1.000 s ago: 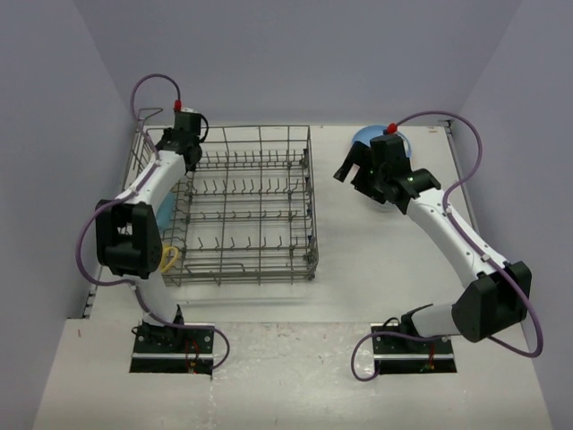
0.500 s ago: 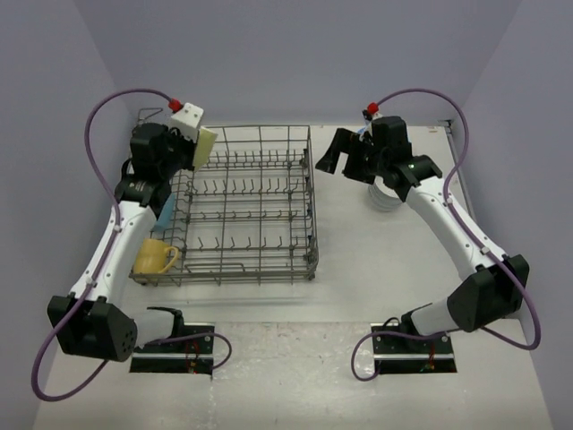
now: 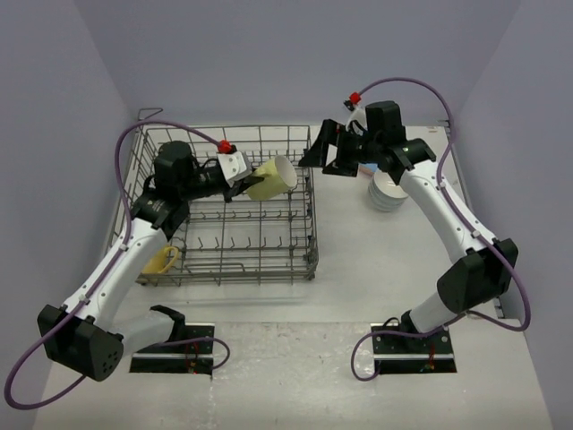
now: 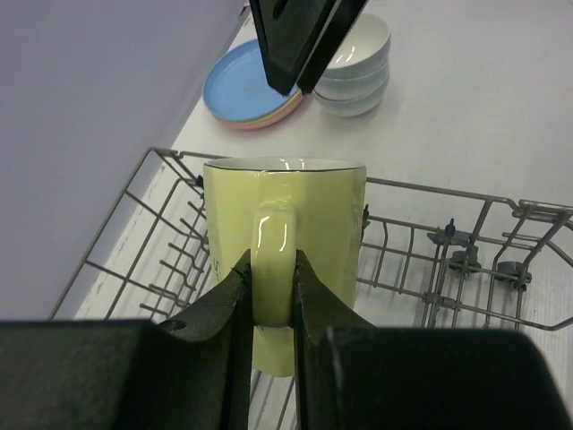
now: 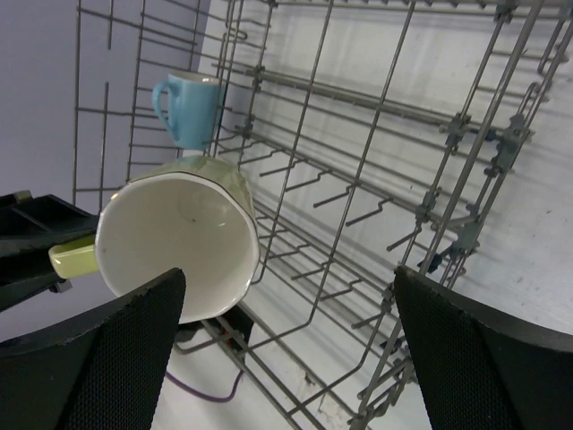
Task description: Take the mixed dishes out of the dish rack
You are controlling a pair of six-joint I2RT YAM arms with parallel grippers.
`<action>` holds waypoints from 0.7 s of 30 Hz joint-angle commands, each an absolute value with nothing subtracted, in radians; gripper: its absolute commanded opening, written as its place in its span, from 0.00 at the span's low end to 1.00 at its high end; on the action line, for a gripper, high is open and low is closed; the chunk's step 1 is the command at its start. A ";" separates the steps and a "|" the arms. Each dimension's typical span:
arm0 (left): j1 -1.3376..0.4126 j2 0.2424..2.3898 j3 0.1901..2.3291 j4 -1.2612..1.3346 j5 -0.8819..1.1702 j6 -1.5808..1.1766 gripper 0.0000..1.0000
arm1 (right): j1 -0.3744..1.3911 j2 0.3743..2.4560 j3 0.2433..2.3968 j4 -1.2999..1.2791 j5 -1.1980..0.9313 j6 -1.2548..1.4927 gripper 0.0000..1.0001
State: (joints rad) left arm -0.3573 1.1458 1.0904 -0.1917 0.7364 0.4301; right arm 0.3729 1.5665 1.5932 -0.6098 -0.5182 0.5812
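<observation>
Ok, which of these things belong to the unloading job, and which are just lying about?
Job: dish rack, yellow-green mug in left gripper, yellow mug, blue mug, plates, white bowls.
Not the job: purple cables, base plates.

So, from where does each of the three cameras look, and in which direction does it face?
Top external: above and behind the bases, facing down on the dish rack; both arms show.
Left wrist: behind the left pincer, facing the plates and bowls beyond the rack; its fingers clamp the yellow-green mug by the handle.
Right wrist: by the rack's right edge, facing into the mug's mouth; the open right pincer frames the view.
Shared: all three show the mug and rack.
</observation>
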 commanded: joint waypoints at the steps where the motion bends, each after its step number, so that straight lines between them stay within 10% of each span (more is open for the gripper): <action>1: -0.373 1.095 1.098 0.038 0.833 0.434 0.00 | 0.382 1.572 1.557 -0.626 -0.626 0.589 0.99; 10: -0.393 1.072 1.055 0.115 0.845 0.384 0.00 | 0.468 1.655 1.535 -0.520 -0.747 0.617 0.86; 15: -0.397 1.060 1.029 0.126 0.812 0.361 0.00 | 0.477 1.661 1.516 -0.436 -0.793 0.672 0.11; 17: -0.397 1.054 1.019 0.146 0.767 0.335 0.00 | 0.476 1.631 1.497 -0.443 -0.729 0.667 0.00; 21: -0.397 1.020 0.996 0.141 0.678 0.261 0.76 | 0.451 1.528 1.437 -0.443 -0.579 0.647 0.00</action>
